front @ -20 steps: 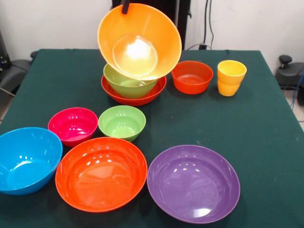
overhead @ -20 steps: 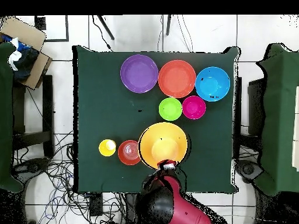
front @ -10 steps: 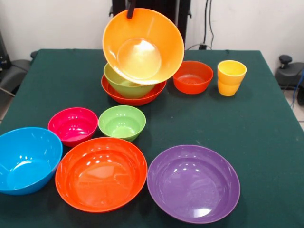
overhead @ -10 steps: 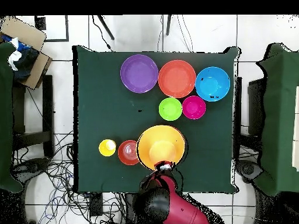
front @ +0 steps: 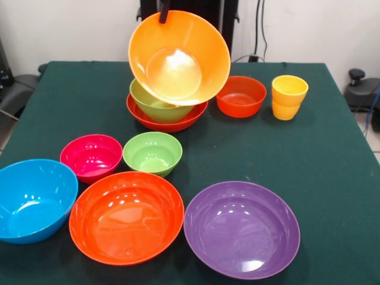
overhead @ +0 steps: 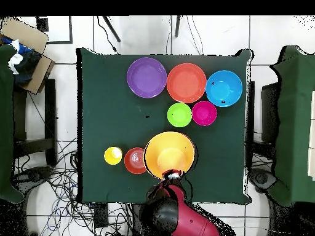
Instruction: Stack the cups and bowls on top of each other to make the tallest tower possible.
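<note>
Change: large orange plastic bowl (front: 179,57) sits slightly right of and lower than a second ago, unmoved in the last half second.
Left group: glossy blue bowl (front: 34,199), magenta bowl (front: 91,157), small lime bowl (front: 152,153).
Tower: wide red-orange bowl (front: 167,119), medium lime green bowl (front: 155,107) nested inside; orange bowl tilted above.
Gripper (front: 163,12): clamped on orange bowl's far rim.
Right: yellow-orange tumbler (front: 288,97).

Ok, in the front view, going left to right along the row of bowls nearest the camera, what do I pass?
Blue bowl → large red-orange bowl → purple bowl. Just behind them sit the magenta bowl and then the small lime green bowl.
</note>
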Controlling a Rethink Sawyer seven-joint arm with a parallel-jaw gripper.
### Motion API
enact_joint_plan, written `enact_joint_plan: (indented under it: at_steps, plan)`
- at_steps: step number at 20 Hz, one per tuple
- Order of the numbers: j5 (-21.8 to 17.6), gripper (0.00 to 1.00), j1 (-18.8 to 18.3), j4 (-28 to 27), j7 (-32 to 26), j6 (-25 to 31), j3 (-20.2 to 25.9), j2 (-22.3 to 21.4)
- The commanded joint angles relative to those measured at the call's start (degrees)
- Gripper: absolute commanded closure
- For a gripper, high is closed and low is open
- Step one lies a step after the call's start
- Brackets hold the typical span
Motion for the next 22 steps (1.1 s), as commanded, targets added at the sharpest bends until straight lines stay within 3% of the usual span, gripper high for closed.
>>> enact_joint_plan:
  at_steps: [1, 8, 16, 22]
  plan:
    - [-1.83, 1.00, -1.40, 0.03, 4.25, -0.78, 4.54, 0.35]
    - [-2.47, 1.00, -3.04, 0.45, 3.42, -0.03, 5.43, -1.00]
    - [-6.40, 1.00, -7.34, 0.06, 0.64, -0.39, 4.78, -1.40]
    - [-6.58, 1.00, -6.57, 0.02, 2.11, 0.19, 5.09, -1.70]
